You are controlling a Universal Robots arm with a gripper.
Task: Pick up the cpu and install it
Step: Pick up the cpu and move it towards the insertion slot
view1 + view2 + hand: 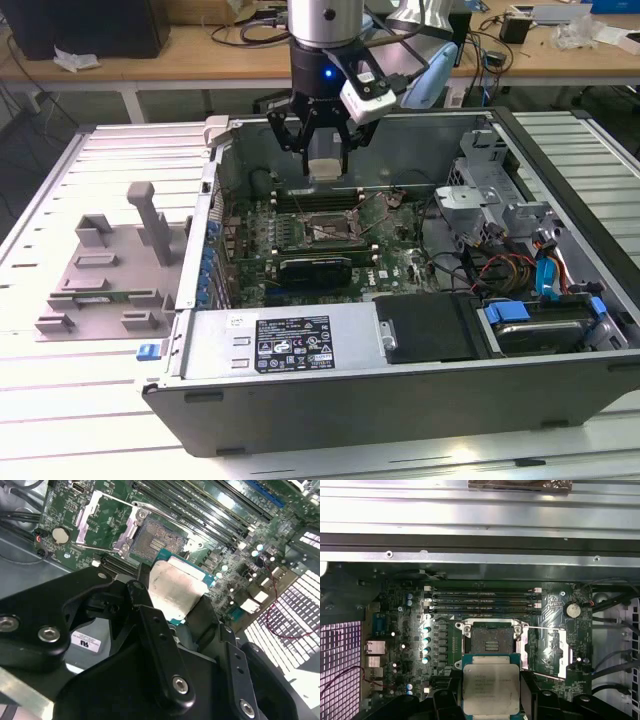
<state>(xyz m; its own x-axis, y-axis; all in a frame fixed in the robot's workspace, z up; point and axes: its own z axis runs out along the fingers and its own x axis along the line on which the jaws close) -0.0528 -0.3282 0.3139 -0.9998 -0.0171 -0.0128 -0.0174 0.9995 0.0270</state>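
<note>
- My gripper is pinching the cpu. One finger sits on each of two opposite edges, and the silvery top faces outward.
- In the exterior view, the chip hangs in the air inside the open computer case. It is above the motherboard and not touching it.
- The black square socket lies below the chip on the board. The socket is nearer the camera than the chip is, and the two are clearly apart.
- In the first wrist view, the socket's contact field is bare. Its metal load plate is swung open to one side.
- In the same view, the chip's lid sits just beside the socket frame. A black finger is against its edge.
- The second wrist view shows the chip's smudged metal top between the finger links, with the open socket beyond it.
- Memory slots run along the far side of the socket.
- A second bank of black memory slots lies on the socket's near side in the exterior view.
- A grey plastic tray rests on the table at the exterior view's left, outside the case.
</note>
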